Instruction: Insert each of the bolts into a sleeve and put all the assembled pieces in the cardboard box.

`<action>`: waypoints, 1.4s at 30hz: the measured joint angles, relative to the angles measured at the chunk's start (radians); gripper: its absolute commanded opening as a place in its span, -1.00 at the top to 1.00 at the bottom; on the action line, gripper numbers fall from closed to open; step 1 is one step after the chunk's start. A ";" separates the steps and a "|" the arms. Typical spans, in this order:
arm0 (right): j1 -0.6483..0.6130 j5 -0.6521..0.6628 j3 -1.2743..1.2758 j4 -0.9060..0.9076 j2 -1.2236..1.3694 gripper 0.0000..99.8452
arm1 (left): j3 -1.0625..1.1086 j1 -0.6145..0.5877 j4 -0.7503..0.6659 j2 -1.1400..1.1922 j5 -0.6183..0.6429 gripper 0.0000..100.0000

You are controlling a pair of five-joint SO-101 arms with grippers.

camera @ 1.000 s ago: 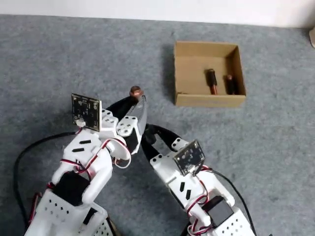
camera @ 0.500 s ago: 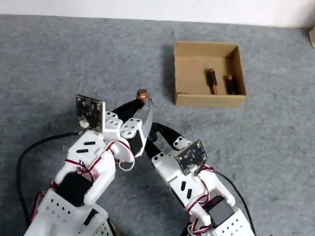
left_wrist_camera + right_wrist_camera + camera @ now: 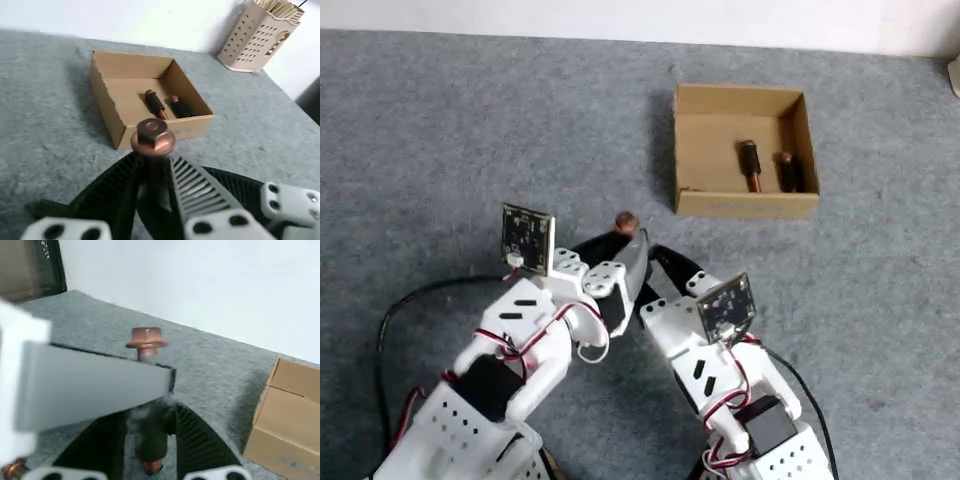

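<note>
Bolt-and-sleeve mating in front of the cardboard box (image 3: 745, 205). The left gripper (image 3: 153, 164) is clamped on the shank of a copper bolt (image 3: 152, 137), whose hexagonal head stands upright above the fingertips, near the box's front corner on the side facing the arms. The right gripper (image 3: 150, 415) sits just beside it, slightly farther from the box, its fingers closed around a dark sleeve (image 3: 149, 439) directly beneath the bolt head — a copper tip shows at the sleeve's lower end. Inside the box lie one assembled piece (image 3: 751, 165) and a second piece (image 3: 788, 172), side by side toward the wall farther from the bolt. Box and arms rest on grey carpet (image 3: 470, 120); a pale perforated holder (image 3: 260, 32) stands beyond the box.
</note>
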 measured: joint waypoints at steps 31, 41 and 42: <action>0.032 -0.005 0.060 -0.026 0.002 0.99 | -0.068 0.061 0.195 -0.192 0.003 0.99; 0.032 -0.005 0.060 -0.026 0.002 0.99 | 0.023 -0.044 0.198 -0.408 -0.060 0.99; 0.032 -0.005 0.060 -0.026 0.002 0.99 | 0.023 -0.086 0.198 -0.393 -0.048 0.99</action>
